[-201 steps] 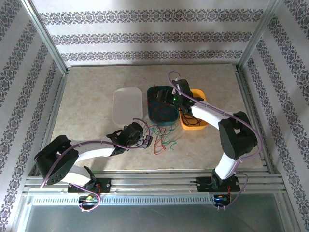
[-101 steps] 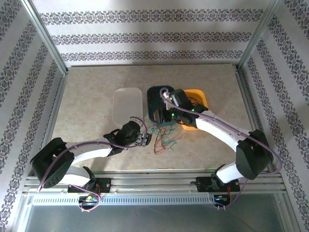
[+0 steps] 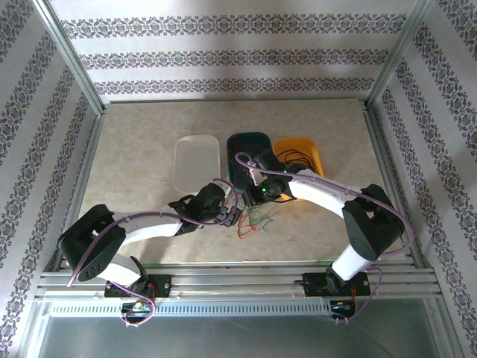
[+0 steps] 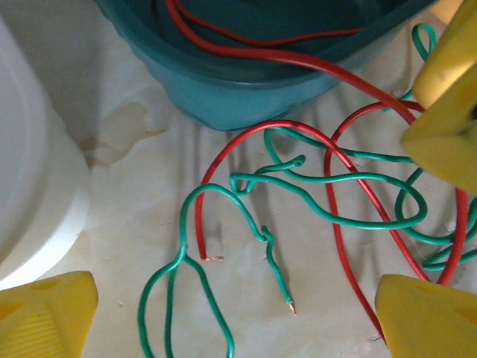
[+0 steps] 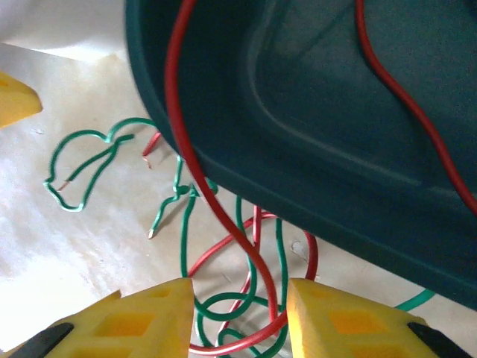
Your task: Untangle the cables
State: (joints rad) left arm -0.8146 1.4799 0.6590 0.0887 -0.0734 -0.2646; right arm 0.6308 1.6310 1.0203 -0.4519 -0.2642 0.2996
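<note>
Red and green cables (image 3: 253,218) are piled on the bench just in front of the teal bin (image 5: 335,149). Right tool (image 5: 238,313) is half-open, straddling the red wire (image 5: 168,82) running lengthwise from bin to pile. Left tool (image 4: 235,321) gapes wide just left of it

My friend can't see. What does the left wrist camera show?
Red and green cables lie tangled on the pale table, one red strand running into a teal bin. The open left gripper has yellow fingers at the bottom corners; a white tub sits left.
</note>
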